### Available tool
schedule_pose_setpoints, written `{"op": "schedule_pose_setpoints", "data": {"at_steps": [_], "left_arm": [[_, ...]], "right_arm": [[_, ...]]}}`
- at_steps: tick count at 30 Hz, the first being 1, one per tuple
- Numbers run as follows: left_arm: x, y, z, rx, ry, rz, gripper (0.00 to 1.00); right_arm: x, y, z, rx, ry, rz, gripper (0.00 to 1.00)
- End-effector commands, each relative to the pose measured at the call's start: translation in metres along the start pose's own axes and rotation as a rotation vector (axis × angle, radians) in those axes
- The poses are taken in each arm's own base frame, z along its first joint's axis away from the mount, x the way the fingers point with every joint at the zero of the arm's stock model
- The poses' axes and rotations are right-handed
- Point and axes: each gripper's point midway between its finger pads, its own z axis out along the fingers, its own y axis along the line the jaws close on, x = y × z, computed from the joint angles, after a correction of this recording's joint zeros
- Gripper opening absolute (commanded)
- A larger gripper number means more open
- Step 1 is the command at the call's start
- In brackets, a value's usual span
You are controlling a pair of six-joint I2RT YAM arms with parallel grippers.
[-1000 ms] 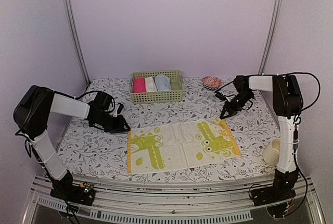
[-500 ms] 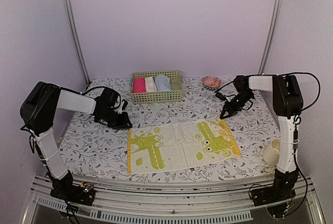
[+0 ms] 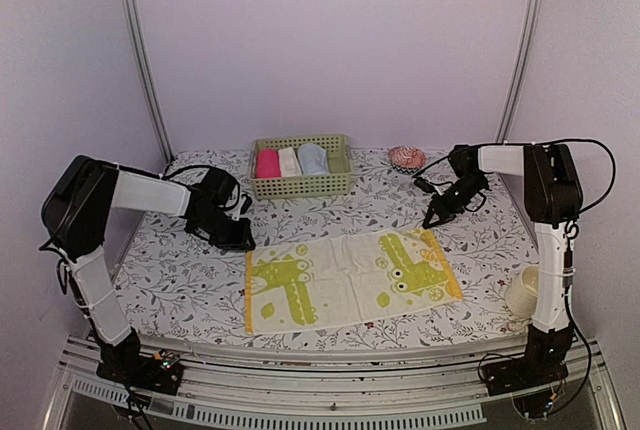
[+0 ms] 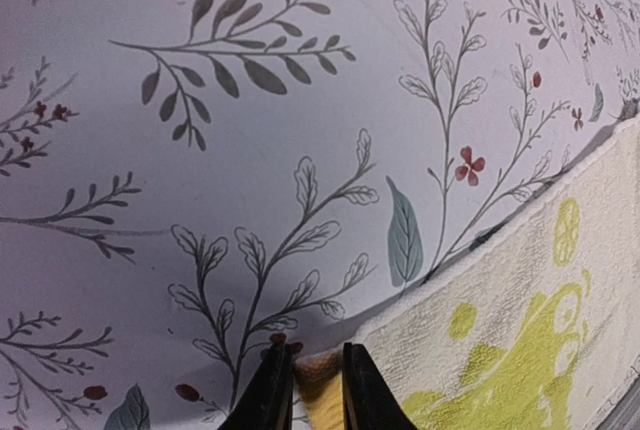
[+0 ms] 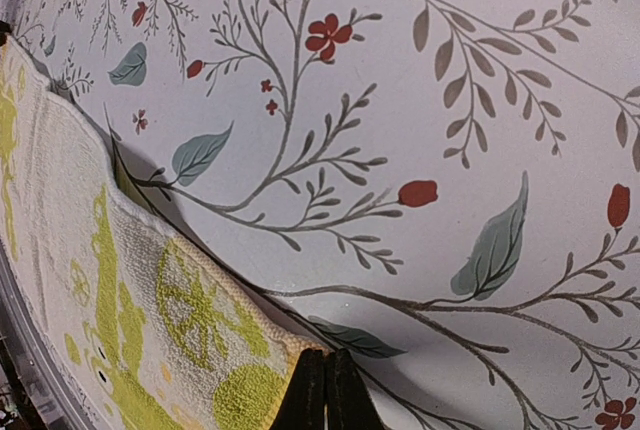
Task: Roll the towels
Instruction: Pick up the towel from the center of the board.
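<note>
The yellow-green towel [image 3: 345, 280] lies flat near the table's [image 3: 180, 280] front edge. The right gripper [image 5: 326, 358] pinches its far right corner (jaws together). The left gripper [image 4: 316, 352] straddles the far left corner, grip unclear.

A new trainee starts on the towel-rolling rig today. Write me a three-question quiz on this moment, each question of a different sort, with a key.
1. True or false: the yellow-green printed terry towel lies spread out and unrolled on the flowered tablecloth.
2. Which corner of that towel does the right gripper pinch? A: near right. B: far right. C: far left.
3. Fill in: the green slatted plastic basket holds ___ rolled cloths.
Key: 1 true; 2 B; 3 three.
</note>
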Motion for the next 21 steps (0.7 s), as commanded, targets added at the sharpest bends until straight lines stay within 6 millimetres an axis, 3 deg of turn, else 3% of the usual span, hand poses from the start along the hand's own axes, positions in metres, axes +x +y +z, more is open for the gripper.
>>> {"op": "schedule_pose_setpoints", "data": {"at_steps": [1,3,6,8,11,21], "left_arm": [[0.025,0.009,0.011,-0.084,0.111,0.024,0.18],[0.026,0.008,0.012,-0.091,0.117,0.032,0.18],[0.022,0.007,0.01,-0.095,0.105,0.038,0.08],[0.015,0.007,0.008,-0.103,0.084,0.044,0.01],[-0.001,0.004,0.0,-0.11,0.026,0.056,0.0],[-0.06,0.003,-0.055,-0.161,-0.211,0.09,0.0]], "right_arm": [[0.0,-0.001,0.002,0.002,0.002,-0.009,0.03],[0.0,-0.001,0.002,0.005,0.002,-0.011,0.03],[0.0,-0.001,0.002,0.006,0.003,-0.013,0.03],[-0.001,-0.001,0.002,0.007,-0.001,-0.016,0.03],[-0.007,-0.004,-0.004,0.02,-0.019,-0.029,0.03],[-0.047,-0.017,-0.058,0.092,-0.175,-0.105,0.02]]}}
